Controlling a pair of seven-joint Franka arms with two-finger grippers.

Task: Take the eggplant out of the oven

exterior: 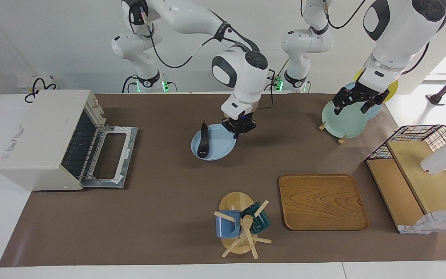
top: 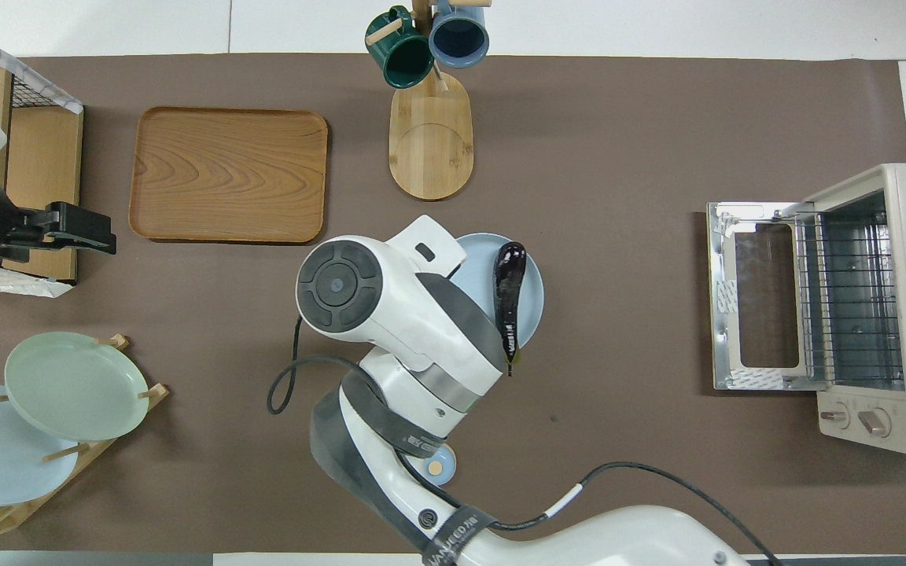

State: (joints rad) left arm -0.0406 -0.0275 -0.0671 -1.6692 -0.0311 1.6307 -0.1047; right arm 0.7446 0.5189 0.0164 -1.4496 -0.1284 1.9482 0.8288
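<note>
The eggplant (exterior: 204,141) lies on a light blue plate (exterior: 219,151) in the middle of the table, outside the oven; it also shows in the overhead view (top: 509,291) on the plate (top: 533,275). The off-white oven (exterior: 41,139) stands at the right arm's end with its door (exterior: 110,157) folded down open and its wire rack (top: 846,303) bare. My right gripper (exterior: 239,131) hangs just over the plate's rim beside the eggplant, apart from it; the arm hides it in the overhead view. My left gripper (exterior: 356,102) waits open and empty over the table.
A plate rack (exterior: 341,118) with several plates stands at the left arm's end, beside a wire basket with wooden boards (exterior: 420,178). A wooden tray (exterior: 321,201) and a mug tree (exterior: 240,224) with two mugs lie farther from the robots.
</note>
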